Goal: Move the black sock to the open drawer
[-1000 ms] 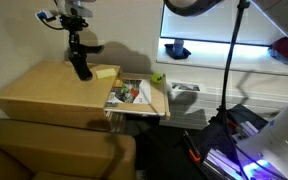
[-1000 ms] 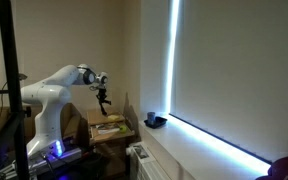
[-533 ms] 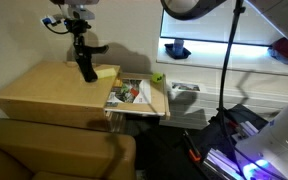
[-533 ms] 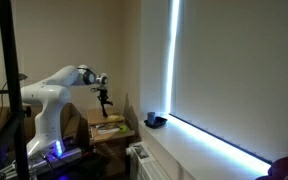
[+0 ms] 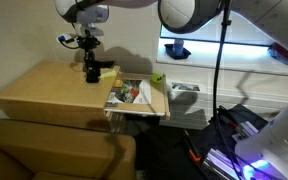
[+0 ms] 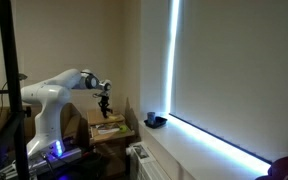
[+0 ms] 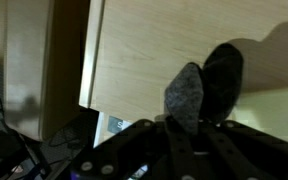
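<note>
Half of the job looks done to me: the black sock [image 5: 90, 74] touches the desk [image 5: 44, 92] with its lower end and is held by the pincer [image 5: 90, 62], which is clamped on its upper end. In the wrist view the sock [image 7: 187, 95] sticks out from between the fingers, and its dark shadow on the wood meets it. From that I judge its lower end rests on the surface. It is over the far right part of the desk, just left of a pale yellow block [image 5: 106, 72]. That puts it near the open drawer [image 5: 139, 111] but not yet above it. The drawer is pulled out on the right side of the desk and already holds a jumble of colourful clutter [image 5: 130, 93]. What remains, as I see it, is the carry to the right and nearer, past the yellow block, until the sock is over the drawer. Then comes a lowering and a release so it lands inside rather than draped over the rim.
</note>
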`<state>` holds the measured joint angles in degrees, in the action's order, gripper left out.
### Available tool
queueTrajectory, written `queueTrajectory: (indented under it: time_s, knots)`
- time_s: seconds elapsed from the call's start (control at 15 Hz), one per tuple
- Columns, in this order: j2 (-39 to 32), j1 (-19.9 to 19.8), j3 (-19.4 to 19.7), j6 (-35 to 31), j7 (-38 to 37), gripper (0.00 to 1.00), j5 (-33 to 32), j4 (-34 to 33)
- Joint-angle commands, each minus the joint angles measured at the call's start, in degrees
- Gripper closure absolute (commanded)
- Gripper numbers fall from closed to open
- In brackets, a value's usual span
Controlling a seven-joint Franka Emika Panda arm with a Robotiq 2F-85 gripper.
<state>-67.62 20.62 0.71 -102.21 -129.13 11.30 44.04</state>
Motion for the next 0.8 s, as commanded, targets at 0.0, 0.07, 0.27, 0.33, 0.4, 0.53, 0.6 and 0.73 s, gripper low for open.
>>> queueTrajectory:
  time_s: [0.0, 0.07, 0.27, 0.33, 0.4, 0.53, 0.6, 0.73]
  knots:
    - [-4.9, -2.9, -6.2, 6.9, 3.1, 0.99, 1.9, -4.5]
    - [-5.8, -3.1, -6.7, 8.9, 2.5, 0.99, 1.9, -4.8]
    - [-8.7, -3.1, -6.9, 13.8, 0.7, 0.99, 1.6, -6.0]
    - [-9.5, -3.0, -6.6, 15.1, 0.1, 0.99, 1.4, -6.5]
    - [-10.3, -2.8, -6.1, 16.2, -0.8, 0.99, 0.9, -6.9]
    - [-11.8, -2.8, -4.5, 17.7, -3.9, 0.99, -0.4, -8.1]
    - [-12.5, -2.8, -3.6, 18.2, -6.0, 0.99, -1.2, -8.9]
    - [-13.2, -4.3, -2.2, 19.2, -9.4, 0.99, -1.8, -10.9]
